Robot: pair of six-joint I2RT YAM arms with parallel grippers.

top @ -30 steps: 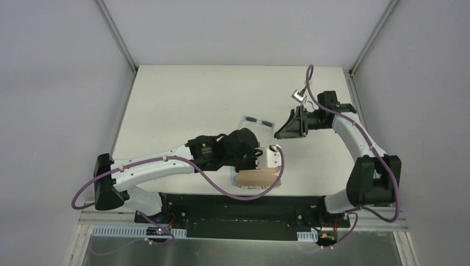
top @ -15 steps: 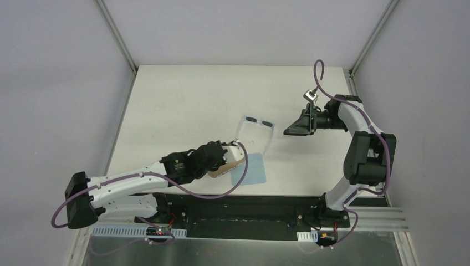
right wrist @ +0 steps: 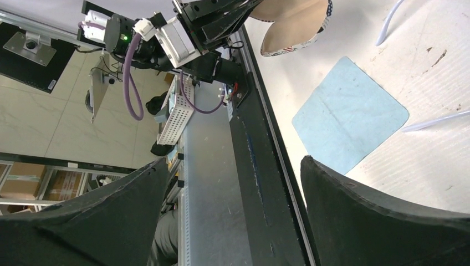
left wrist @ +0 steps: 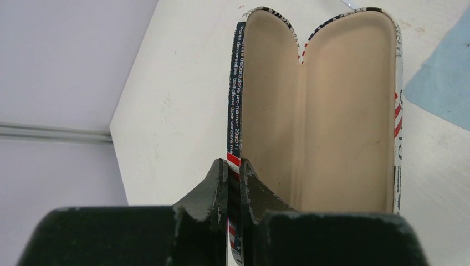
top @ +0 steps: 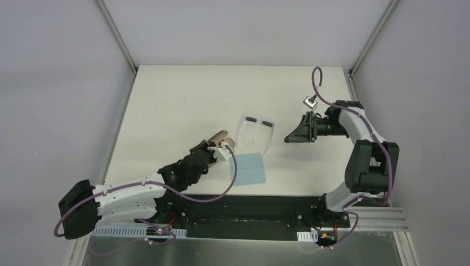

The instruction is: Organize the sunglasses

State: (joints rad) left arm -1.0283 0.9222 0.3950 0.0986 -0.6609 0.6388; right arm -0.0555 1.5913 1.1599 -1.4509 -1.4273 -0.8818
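Note:
The sunglasses (top: 259, 122), with a thin white frame and two dark lenses, lie open on the table centre, temple arms pointing toward the near edge; both temple arms show in the right wrist view (right wrist: 438, 121). My left gripper (top: 213, 149) is shut on the rim of the open printed case (top: 221, 138), held left of the sunglasses. In the left wrist view the jaws (left wrist: 235, 166) pinch the case's edge, and its tan lining (left wrist: 316, 111) is empty. My right gripper (top: 292, 136) is open and empty, just right of the sunglasses, and faces them.
A light blue cloth (top: 249, 168) lies flat near the table's front edge, below the sunglasses; it shows in the right wrist view (right wrist: 349, 113) too. The black base rail (top: 238, 202) runs along the near edge.
My left arm has carried the open case from over the cloth to the left and further from the near edge. The right gripper pulled back a little to the right and stayed open.

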